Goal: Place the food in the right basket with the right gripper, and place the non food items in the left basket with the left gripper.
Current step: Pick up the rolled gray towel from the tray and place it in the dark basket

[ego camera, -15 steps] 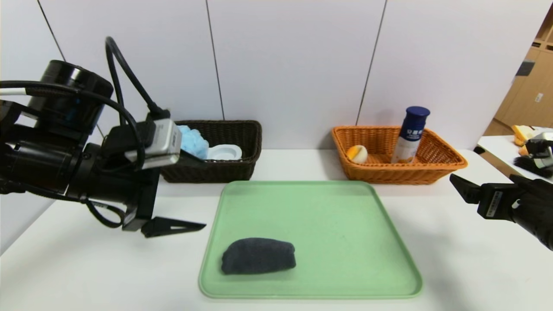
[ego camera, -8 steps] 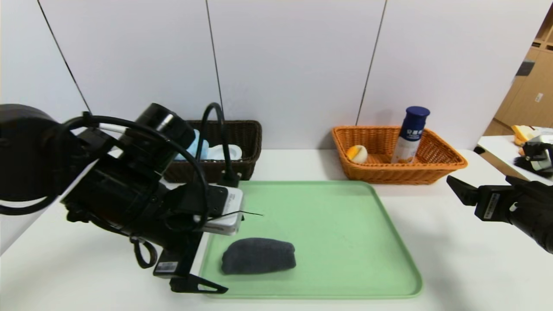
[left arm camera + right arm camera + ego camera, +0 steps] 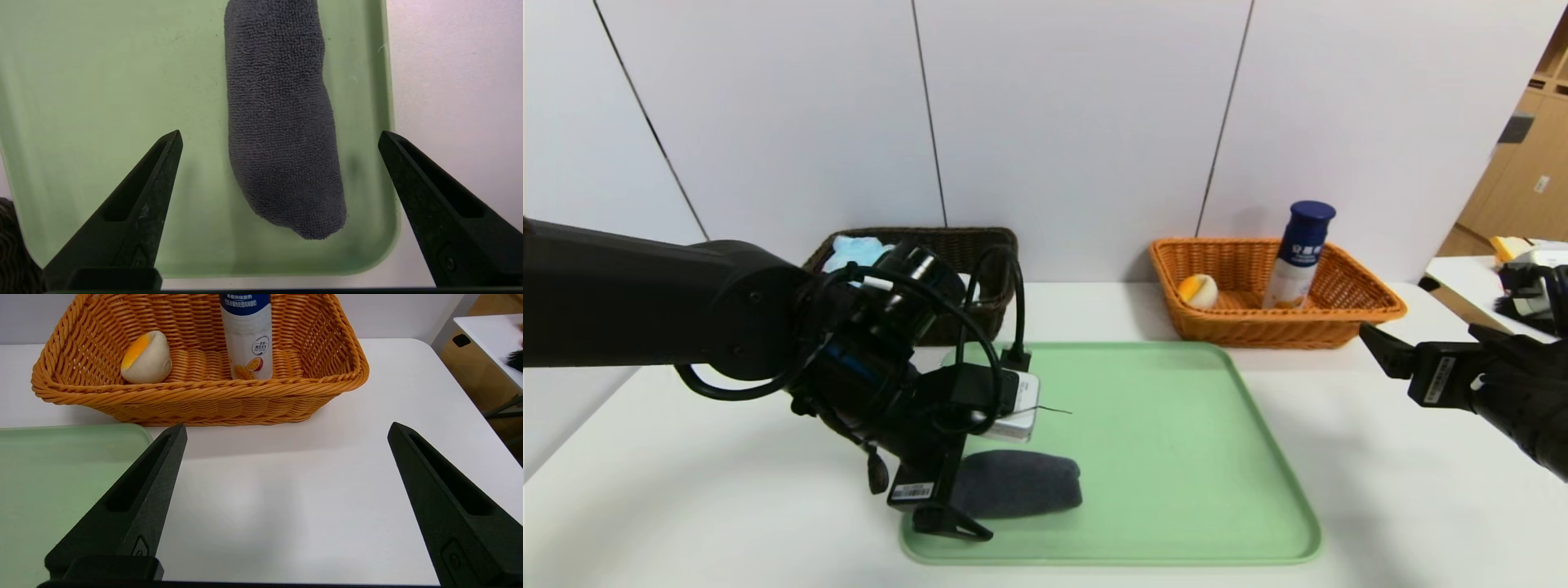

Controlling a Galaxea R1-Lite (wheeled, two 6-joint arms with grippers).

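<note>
A rolled dark grey towel [image 3: 1025, 483] lies on the green tray [image 3: 1176, 457] near its front left corner; it also shows in the left wrist view [image 3: 282, 118]. My left gripper [image 3: 960, 502] is open above the towel's left end, one finger on each side, apart from it [image 3: 280, 136]. The dark brown left basket [image 3: 980, 245] holds a blue bath sponge [image 3: 849, 249] and a white item, mostly hidden by my arm. The orange right basket [image 3: 1274, 318] holds a yellow-white round food [image 3: 1198, 290] and a blue-capped bottle [image 3: 1298, 253]. My right gripper [image 3: 1376, 347] is open and empty at the right.
The tray [image 3: 102, 81] fills the table's middle; its front edge is near the table's front. A side table [image 3: 1486, 278] with objects stands at far right. The right basket [image 3: 196, 396] stands beyond my right gripper [image 3: 286, 430].
My left arm has swung from beside the left basket forward, down and right to the towel's left end on the tray. The right gripper shifted slightly left.
</note>
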